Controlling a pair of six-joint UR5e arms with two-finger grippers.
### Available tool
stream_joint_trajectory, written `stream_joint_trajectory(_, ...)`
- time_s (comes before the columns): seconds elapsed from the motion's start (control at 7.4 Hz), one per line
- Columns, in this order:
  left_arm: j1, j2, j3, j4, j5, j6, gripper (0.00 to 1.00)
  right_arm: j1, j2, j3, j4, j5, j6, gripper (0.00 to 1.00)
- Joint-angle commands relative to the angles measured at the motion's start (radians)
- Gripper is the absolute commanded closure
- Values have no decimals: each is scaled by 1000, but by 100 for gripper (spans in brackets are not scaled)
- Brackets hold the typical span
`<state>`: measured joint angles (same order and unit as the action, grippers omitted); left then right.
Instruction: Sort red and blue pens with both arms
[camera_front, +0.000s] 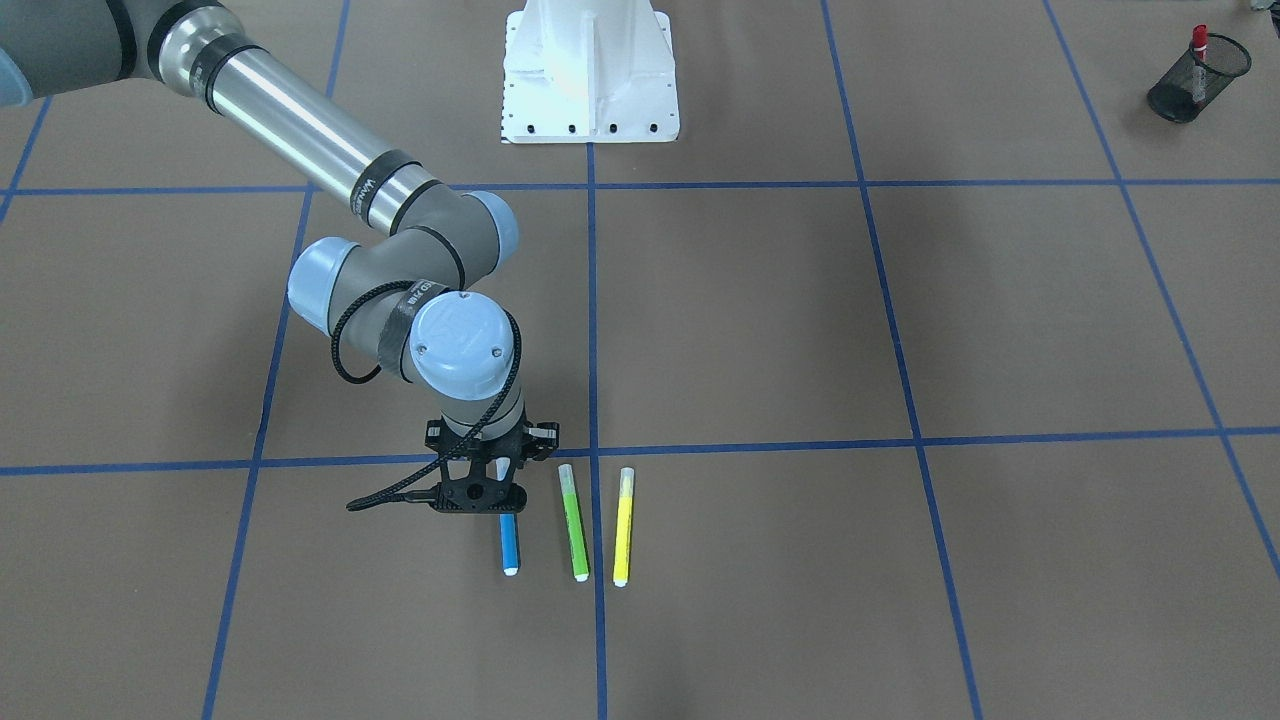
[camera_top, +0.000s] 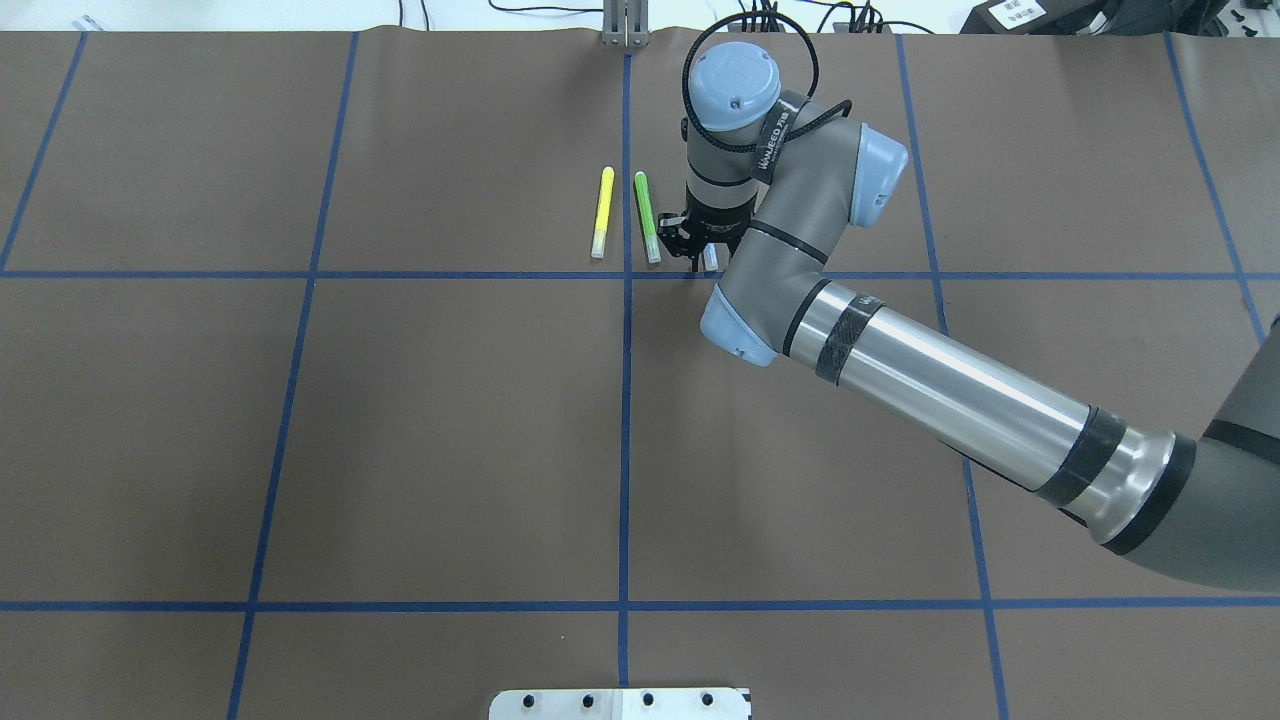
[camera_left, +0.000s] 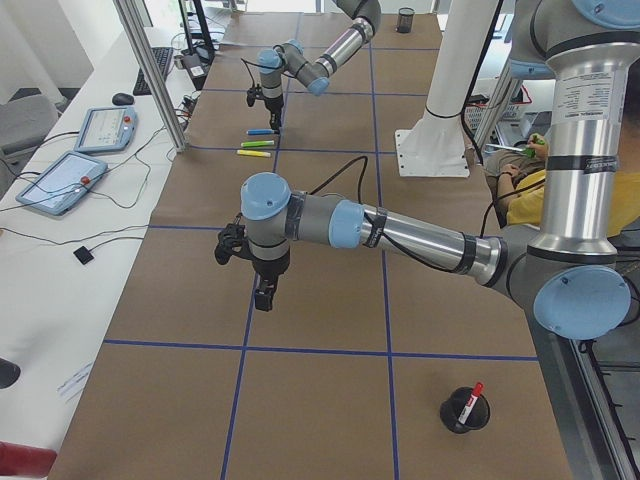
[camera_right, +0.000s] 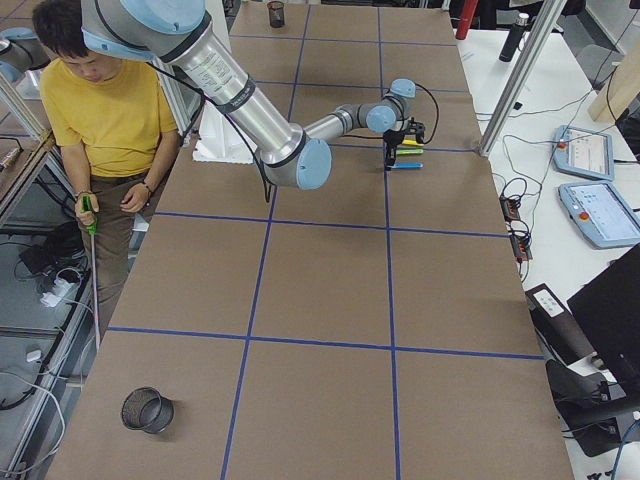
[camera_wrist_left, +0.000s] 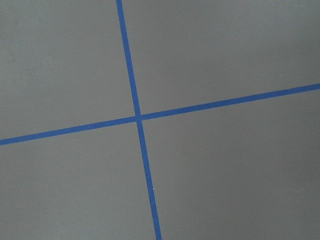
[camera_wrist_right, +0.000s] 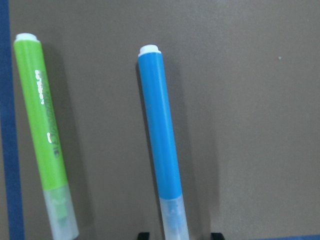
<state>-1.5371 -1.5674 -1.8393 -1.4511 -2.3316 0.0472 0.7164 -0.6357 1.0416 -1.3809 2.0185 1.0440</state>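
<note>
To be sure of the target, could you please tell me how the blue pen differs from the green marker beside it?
The blue pen has a blue barrel, the green marker a green one. The blue pen's cap sits between the open jaws of the right gripper; the green marker lies outside them. The green marker lies beside the blue tape line; the blue pen farther off. Both lie flat, roughly parallel, with pale translucent caps.
</note>
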Motion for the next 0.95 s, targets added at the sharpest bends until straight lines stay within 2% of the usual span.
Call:
stream_joint_trajectory(0.0, 0, -2, 0, 0, 0, -1, 0, 0, -15, 0, 26, 2, -1, 49)
stream_joint_trajectory(0.68, 0, -2, 0, 0, 0, -1, 0, 0, -10, 0, 28, 2, 1, 50)
stream_joint_trajectory(0.81, 0, -3, 0, 0, 0, -1, 0, 0, -12, 0, 28, 2, 1, 53)
